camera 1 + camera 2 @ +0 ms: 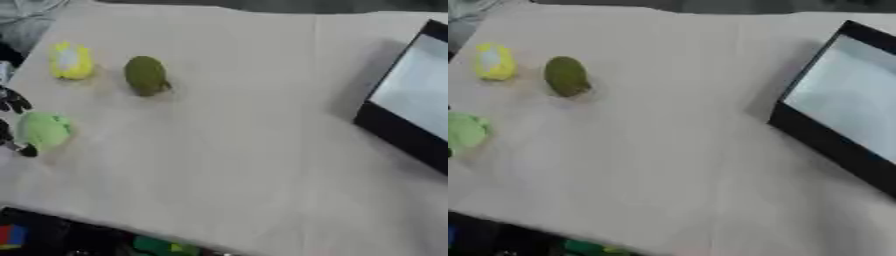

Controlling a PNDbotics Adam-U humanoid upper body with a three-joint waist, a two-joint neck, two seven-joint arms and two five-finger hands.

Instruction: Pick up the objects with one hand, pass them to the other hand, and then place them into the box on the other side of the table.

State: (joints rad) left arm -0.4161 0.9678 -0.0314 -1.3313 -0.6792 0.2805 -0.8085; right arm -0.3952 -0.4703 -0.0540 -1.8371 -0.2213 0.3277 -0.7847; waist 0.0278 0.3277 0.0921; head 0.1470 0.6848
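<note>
Currently, left eye view: left hand (12,102) at left edge, dark fingers flanking light-green object (44,129); grip cannot be told. Yellow object (71,61) and olive object (145,75) lie beyond the hand. Right eye view: box (820,140) well apart, opposite side. Advice: enclose green object fully before lifting.

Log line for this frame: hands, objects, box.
left hand: fingers around light green object | right hand: not in view | yellow object, olive object: on table | box: right, empty
</note>
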